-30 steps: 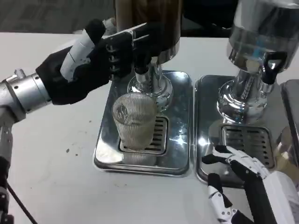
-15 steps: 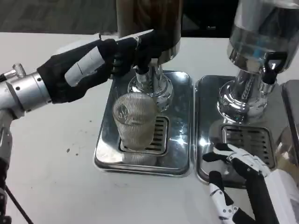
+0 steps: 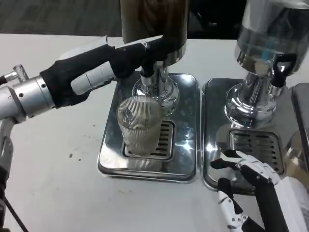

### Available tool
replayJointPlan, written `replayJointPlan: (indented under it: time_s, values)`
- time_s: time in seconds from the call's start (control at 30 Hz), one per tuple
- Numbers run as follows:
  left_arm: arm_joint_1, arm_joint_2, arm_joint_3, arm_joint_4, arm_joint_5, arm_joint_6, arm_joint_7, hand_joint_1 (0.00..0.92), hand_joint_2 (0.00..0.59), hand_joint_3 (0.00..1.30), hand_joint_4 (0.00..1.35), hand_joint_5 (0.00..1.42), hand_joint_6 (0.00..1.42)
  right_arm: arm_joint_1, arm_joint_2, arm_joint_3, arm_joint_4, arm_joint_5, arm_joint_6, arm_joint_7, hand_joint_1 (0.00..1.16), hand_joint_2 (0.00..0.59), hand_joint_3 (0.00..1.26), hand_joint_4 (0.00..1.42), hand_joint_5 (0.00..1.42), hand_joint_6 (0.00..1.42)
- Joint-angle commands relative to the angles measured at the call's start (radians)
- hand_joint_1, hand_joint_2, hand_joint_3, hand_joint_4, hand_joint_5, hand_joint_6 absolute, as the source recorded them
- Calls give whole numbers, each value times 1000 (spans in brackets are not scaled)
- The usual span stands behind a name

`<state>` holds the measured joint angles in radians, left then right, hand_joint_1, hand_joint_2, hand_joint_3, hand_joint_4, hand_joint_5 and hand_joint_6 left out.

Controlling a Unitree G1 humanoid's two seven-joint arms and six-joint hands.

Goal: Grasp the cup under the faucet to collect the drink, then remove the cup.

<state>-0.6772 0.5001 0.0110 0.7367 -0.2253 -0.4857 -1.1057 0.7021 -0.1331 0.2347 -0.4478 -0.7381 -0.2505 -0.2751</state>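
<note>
Item: ribbed clear cup (image 3: 140, 126), standing upright on the grille of the left drip tray (image 3: 110, 162), centre of the frame, directly below the faucet (image 3: 147, 72) of the dark drink dispenser (image 3: 153, 21). Whether any drink lay in it could not be told.

Item: left hand (image 3: 120, 60), upper left of the frame, reached across to the faucet, fingers extended and lying against the tap; whether they actually gripped the lever could not be told. The cup stood below and slightly right of this hand, apart from it.

Item: right hand (image 3: 251, 186), lower right, fingers spread, holding nothing, hovering above the front edge of the right drip tray (image 3: 215, 96) under the clear dispenser (image 3: 270, 48), well apart from the cup.

Handling note: the step looked to be working the tap. Press the lever steadily, keep the forearm clear of the cup's rim, and watch the fill before releasing.

Support: white tabletop (image 3: 53, 159).
</note>
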Motion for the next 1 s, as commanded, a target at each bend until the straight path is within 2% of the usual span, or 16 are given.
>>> replayJointPlan:
  time_s: [0.03, 0.57, 1.0]
  values:
    - [41, 8, -52, 3, 65, -11, -11, 0, 14, 76, 0, 24, 0, 9, -4, -6, -22, 9, 1, 2, 424, 540, 455, 234, 195, 128]
    - [60, 32, -107, -28, 103, -86, 53, 0, 12, 76, 0, 20, 0, 24, -5, -12, -36, 16, 4, 11, 416, 540, 455, 234, 195, 128]
    - [69, 46, -125, -43, 109, -98, 83, 0, 11, 76, 0, 10, 0, 27, -4, -15, -47, 18, 2, 18, 414, 540, 455, 234, 195, 128]
